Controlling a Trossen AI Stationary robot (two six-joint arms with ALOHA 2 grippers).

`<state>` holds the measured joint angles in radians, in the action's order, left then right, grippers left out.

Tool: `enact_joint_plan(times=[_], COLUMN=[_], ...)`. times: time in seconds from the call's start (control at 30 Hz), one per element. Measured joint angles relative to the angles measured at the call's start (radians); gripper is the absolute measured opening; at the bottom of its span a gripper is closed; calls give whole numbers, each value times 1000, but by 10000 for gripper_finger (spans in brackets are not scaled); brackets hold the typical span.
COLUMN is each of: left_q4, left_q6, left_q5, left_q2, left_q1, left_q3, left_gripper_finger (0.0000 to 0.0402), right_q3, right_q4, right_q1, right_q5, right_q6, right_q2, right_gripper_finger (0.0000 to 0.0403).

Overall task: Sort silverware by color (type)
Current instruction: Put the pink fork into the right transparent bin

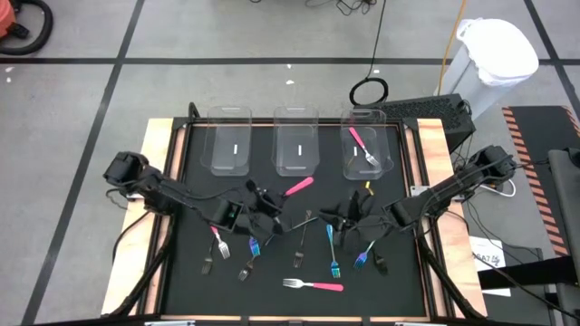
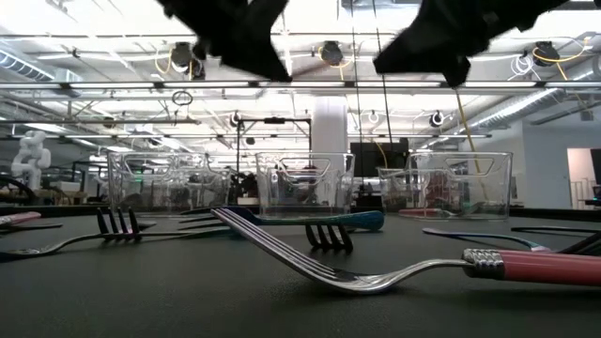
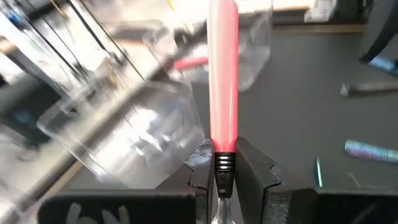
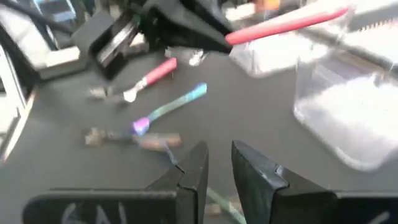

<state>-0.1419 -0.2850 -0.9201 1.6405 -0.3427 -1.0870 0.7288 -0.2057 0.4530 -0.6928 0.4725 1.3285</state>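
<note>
- Forks are my job: pink-handled, blue-handled and all-dark ones lie scattered on the black tabletop, to be sorted into the three clear bins along its far edge.
- My left gripper has its fingers clamped on a pink fork, pinching it at the ribbed collar where the handle meets the metal; the handle sticks out ahead of me, raised off the tabletop and near the bins.
- My right gripper hangs over the middle of the tabletop with its fingers a narrow gap apart and nothing between them; a blue fork lies just below and beside it.
- One pink fork already rests in the right-hand bin, so I judge my held one belongs there too.
- Another pink fork lies at the near edge, and dark forks sit near my left arm.
- Handling, as I judge it: these forks look light and stiff, with smooth handles that could slip or swivel in a narrow pinch.
- Best hold seems to be across the neck or the handle's middle, squarely side to side, since they lie flat and low and my fingertips must nearly scrape the tabletop.
- Releasing above the bin should be gentle, as a light fork may bounce out.
</note>
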Motion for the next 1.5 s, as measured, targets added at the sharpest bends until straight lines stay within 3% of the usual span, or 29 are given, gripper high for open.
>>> enact_joint_plan(times=[0.23,0.57,0.83,1.33,1.5], left_q4=[201,549,608,712,712], left_q6=[235,528,589,642,642], left_q5=[-191,-194,-182,-154,-154], left_q2=[-1,-1,-1,48,48], left_q1=[-61,-101,-111,-110,-110], left_q3=[-46,-46,-46,-46,-46], left_gripper_finger=[40,40,40,40,40], right_q3=[0,0,0,0,0], right_q4=[-322,-634,-829,-868,-868], right_q1=[0,0,0,-48,-55], right_q5=[-43,-41,18,14,13], right_q6=[-257,-493,-621,-586,-588], right_q2=[0,0,0,-1,-1], right_gripper_finger=[93,153,191,196,171])
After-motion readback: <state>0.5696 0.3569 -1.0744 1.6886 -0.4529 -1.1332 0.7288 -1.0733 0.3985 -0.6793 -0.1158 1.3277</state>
